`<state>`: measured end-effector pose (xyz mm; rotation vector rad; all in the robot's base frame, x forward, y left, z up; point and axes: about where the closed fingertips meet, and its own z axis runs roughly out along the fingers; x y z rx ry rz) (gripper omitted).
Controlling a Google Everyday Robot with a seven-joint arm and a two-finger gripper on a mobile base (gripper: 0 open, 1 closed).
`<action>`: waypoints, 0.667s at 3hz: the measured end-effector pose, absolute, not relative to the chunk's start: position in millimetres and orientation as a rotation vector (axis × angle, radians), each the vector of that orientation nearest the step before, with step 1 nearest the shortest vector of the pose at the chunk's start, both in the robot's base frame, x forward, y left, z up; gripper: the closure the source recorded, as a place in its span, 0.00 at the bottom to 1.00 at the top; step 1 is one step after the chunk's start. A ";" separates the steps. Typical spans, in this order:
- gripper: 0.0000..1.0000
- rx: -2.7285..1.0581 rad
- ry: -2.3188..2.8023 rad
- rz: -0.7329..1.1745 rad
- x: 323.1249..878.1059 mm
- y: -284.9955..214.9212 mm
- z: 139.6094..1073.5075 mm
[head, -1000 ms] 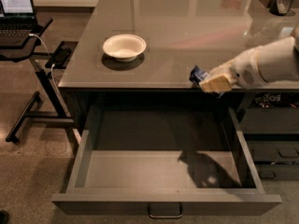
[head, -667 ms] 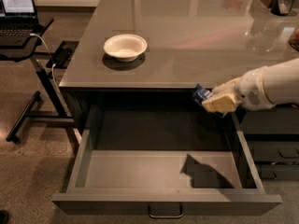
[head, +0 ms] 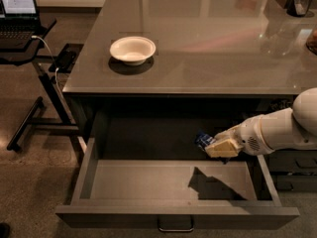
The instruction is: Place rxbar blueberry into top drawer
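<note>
The top drawer (head: 89, 160) is pulled wide open below the grey counter, its small metal handle (head: 176, 227) at the front centre. My gripper (head: 212, 145) comes in from the right on a white arm and hangs inside the drawer opening, above its right rear part. It is shut on the rxbar blueberry (head: 202, 140), whose dark blue end sticks out to the left of the pale fingers (head: 223, 147). The bar is held clear of the drawer floor, and the arm's shadow lies below it.
A white bowl (head: 132, 49) stands on the grey counter (head: 208, 38). Smaller dark drawers (head: 292, 172) sit to the right of the open drawer. A laptop (head: 17, 6) on a black stand (head: 44, 83) is at the left. Items stand at the counter's far right corner.
My gripper with the bar has moved down from the counter's front edge into the open drawer's space. The shadow on the drawer floor has shifted with it.
</note>
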<state>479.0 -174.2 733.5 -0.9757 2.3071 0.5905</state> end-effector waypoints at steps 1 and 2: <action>1.00 -0.983 2.299 0.579 484.4 -167.2 732.3; 1.00 -0.973 2.309 0.579 496.1 -146.5 702.2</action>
